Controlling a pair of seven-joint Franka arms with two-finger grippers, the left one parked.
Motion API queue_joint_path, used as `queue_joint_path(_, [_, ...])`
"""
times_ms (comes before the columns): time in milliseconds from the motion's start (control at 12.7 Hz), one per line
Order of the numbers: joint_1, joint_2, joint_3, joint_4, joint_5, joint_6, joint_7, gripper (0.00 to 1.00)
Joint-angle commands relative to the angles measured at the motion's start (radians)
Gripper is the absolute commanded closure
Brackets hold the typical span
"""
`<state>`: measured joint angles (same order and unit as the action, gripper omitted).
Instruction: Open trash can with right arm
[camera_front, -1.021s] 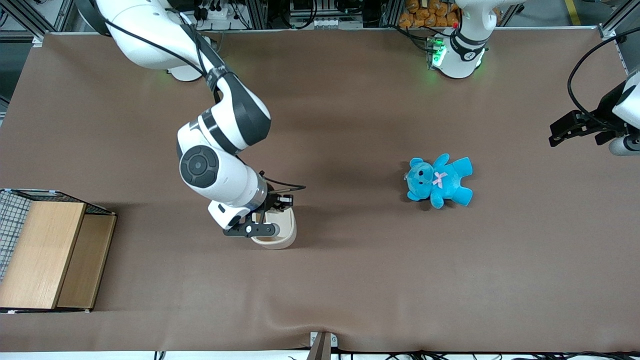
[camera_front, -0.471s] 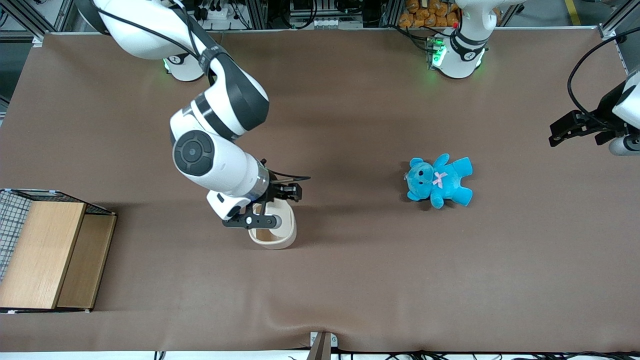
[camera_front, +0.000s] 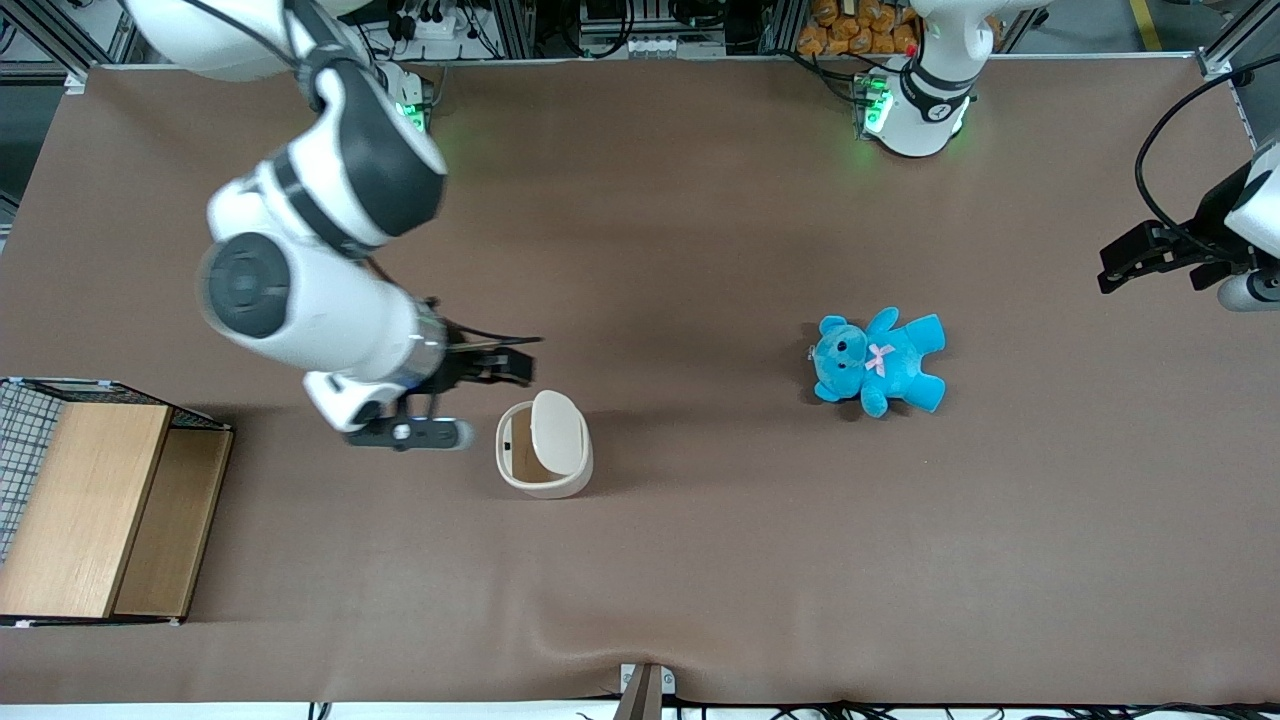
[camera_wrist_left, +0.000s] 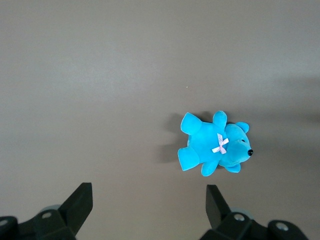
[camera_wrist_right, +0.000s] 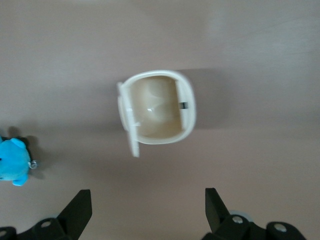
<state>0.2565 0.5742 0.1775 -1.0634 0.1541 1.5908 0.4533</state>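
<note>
The cream-white trash can (camera_front: 562, 484) stands on the brown table with its flat lid (camera_front: 556, 430) tipped up and its tan inside showing. The right arm (camera_front: 300, 290) is raised beside the can, toward the working arm's end of the table. Its black gripper (camera_front: 440, 398) is open and empty, clear of the can and touching nothing. In the right wrist view the can (camera_wrist_right: 186, 107) is seen from above, its lid (camera_wrist_right: 130, 122) standing up along one edge, with the open gripper (camera_wrist_right: 148, 210) well apart from it.
A blue teddy (camera_front: 878, 360) lies toward the parked arm's end of the table; it also shows in the left wrist view (camera_wrist_left: 212, 147) and the right wrist view (camera_wrist_right: 12, 160). A wooden box (camera_front: 95, 510) with wire mesh (camera_front: 20, 440) sits at the working arm's end.
The gripper was over the can with the lid at it. It has risen and drawn away toward the working arm's end. The lid now stands open and the can is uncovered.
</note>
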Motion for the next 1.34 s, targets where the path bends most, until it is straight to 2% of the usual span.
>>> queue_joint_path(0, [-0.08, -0.049, 0.02, -0.013, -0.007, -0.055, -0.059, 0.0])
queue_joint_path(314, [-0.163, -0.086, 0.02, -0.013, -0.034, -0.135, -0.214, 0.0])
queue_joint_path(550, [-0.218, -0.126, 0.062, -0.013, -0.141, -0.182, -0.315, 0.0])
queue_joint_path(707, [-0.276, -0.152, 0.117, -0.013, -0.18, -0.212, -0.324, 0.0])
queue_joint_path(864, [-0.281, -0.218, 0.117, -0.027, -0.221, -0.253, -0.375, 0.0])
queue_joint_path(1257, [-0.272, -0.301, 0.062, -0.046, -0.228, -0.34, -0.378, 0.0])
